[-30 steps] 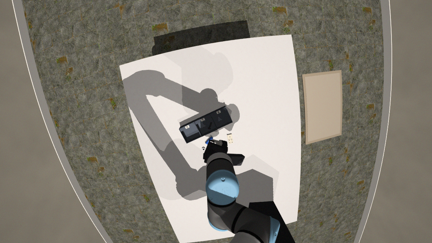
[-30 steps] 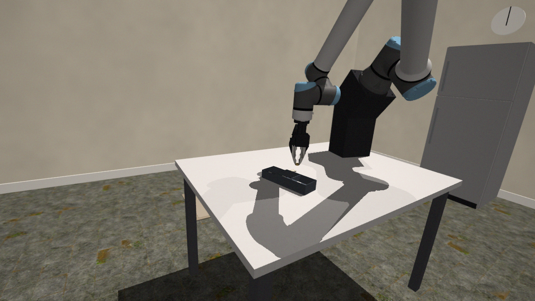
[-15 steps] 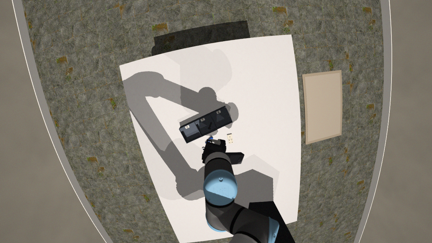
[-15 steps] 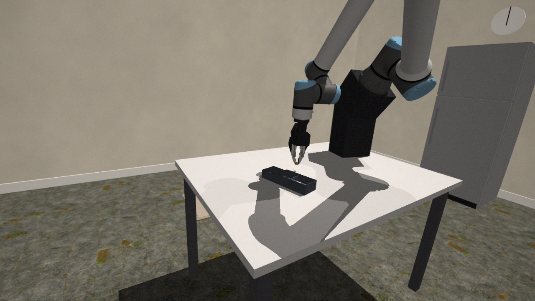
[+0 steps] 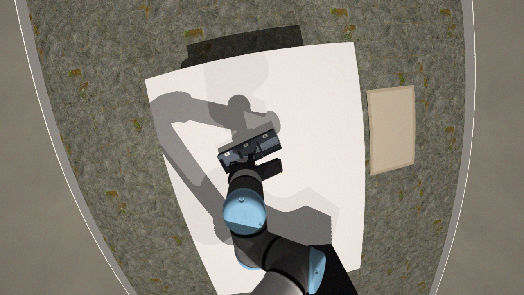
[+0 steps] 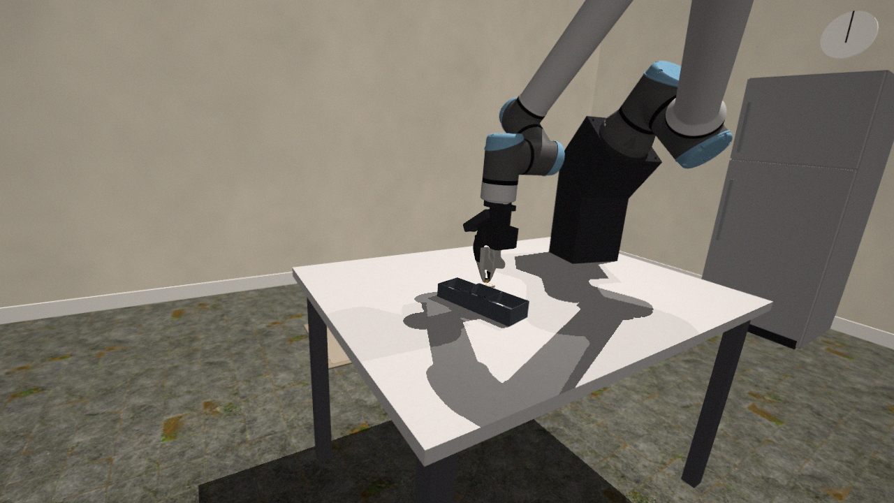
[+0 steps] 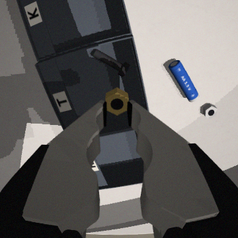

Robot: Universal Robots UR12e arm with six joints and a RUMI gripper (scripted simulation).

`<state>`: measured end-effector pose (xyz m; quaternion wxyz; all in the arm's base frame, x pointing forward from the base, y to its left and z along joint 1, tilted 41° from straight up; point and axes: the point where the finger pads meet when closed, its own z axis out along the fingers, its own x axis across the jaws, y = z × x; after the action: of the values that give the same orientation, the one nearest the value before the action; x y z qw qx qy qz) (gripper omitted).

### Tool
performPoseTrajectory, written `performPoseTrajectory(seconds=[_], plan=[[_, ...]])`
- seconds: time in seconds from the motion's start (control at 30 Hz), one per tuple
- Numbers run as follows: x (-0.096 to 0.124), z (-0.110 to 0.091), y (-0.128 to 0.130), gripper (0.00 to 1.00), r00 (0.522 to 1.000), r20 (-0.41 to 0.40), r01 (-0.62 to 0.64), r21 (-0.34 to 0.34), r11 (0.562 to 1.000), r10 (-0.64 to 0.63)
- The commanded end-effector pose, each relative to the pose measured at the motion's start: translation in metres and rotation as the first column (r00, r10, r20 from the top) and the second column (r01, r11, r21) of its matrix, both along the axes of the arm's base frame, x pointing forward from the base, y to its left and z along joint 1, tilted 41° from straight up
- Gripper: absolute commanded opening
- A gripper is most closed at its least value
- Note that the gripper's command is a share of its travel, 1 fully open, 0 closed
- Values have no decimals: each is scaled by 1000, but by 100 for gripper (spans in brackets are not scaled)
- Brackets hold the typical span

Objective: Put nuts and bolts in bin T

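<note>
As we hold a brass nut (image 7: 117, 101) clamped in our pincer (image 5: 251, 157) (image 6: 487, 281) (image 7: 116, 102) above bin T (image 5: 246, 149) (image 7: 77, 79), we appear poised to drop it beside the dark bolt (image 7: 110, 63).

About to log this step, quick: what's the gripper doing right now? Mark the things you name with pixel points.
Gripper (image 5: 252, 155) (image 6: 487, 279) (image 7: 116, 102): closed on the brass-colored hex nut (image 7: 125, 98).
</note>
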<state>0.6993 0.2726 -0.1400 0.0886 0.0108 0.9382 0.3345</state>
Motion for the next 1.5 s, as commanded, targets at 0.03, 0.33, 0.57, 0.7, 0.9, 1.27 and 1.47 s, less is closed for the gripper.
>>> performPoseTrajectory(seconds=[0.03, 0.33, 0.57, 0.7, 0.9, 1.27, 1.47], plan=[[14, 7, 4, 0, 982, 110, -148, -38, 988, 152], [13, 6, 4, 0, 969, 144, -195, -53, 979, 201], [12, 6, 4, 0, 969, 144, -195, -53, 979, 201], [11, 5, 4, 0, 969, 144, -195, -53, 979, 201], [11, 5, 3, 0, 969, 144, -195, -53, 979, 201], [13, -4, 11, 0, 969, 144, -195, -53, 979, 201], [15, -13, 18, 0, 969, 144, -195, -53, 979, 201]])
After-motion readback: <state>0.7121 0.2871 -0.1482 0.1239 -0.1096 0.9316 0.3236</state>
